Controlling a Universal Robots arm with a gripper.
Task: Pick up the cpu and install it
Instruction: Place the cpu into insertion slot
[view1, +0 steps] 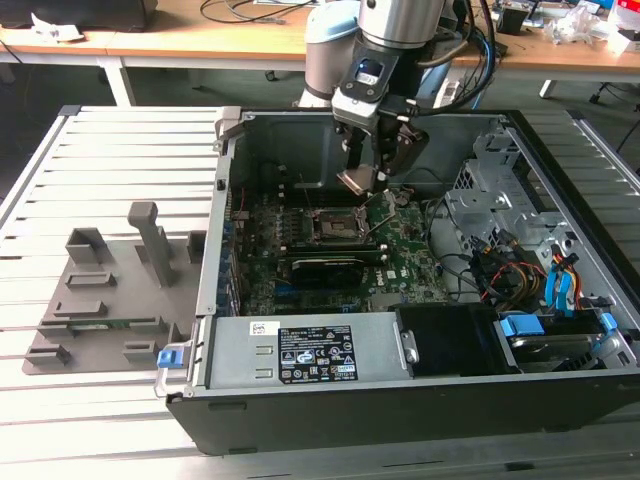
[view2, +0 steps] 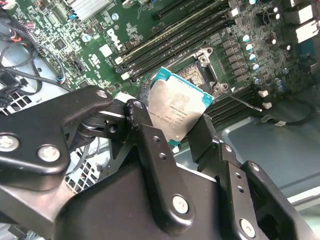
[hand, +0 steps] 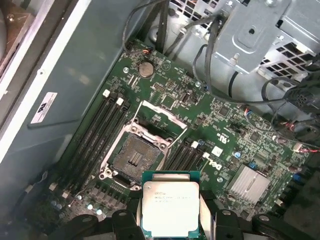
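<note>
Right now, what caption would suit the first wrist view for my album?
Gripper holds the cpu over the green motherboard, the socket open and empty.

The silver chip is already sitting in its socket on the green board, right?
Not quite: the cpu is clamped in the gripper, held above the green board. The first wrist view shows the socket open and empty.

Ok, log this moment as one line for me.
gripper: shut on cpu | cpu: held above motherboard, near socket, not seated | socket: lid open, empty
</note>
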